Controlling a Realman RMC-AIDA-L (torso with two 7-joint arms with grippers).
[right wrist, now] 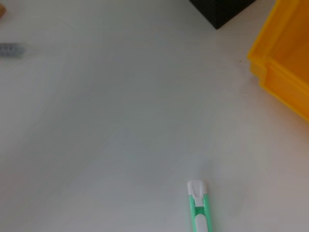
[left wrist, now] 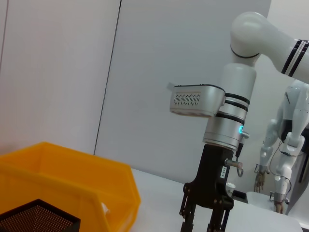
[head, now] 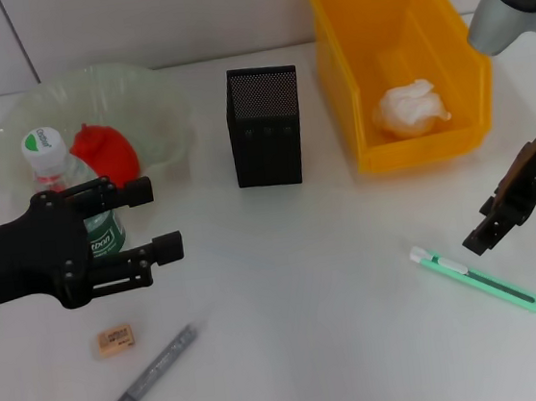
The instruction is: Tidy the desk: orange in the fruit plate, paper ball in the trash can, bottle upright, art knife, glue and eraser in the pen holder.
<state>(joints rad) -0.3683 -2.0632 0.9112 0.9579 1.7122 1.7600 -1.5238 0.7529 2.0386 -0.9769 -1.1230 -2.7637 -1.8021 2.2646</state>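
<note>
Taking the pen holder (head: 265,126) as my mark: the tabletop (head: 297,284) in front of it lies bare, a wide lane between my two claws. To its right the yellow bin (head: 397,60) walls off that side. To its left the bottle (head: 68,185) stands just beyond my open left claw, the fruit plate (head: 154,92) just behind it. Front-left lie the eraser (head: 115,340) and grey pen (head: 149,377); front-right the art knife (head: 477,278), near my right claw (head: 480,234).
</note>
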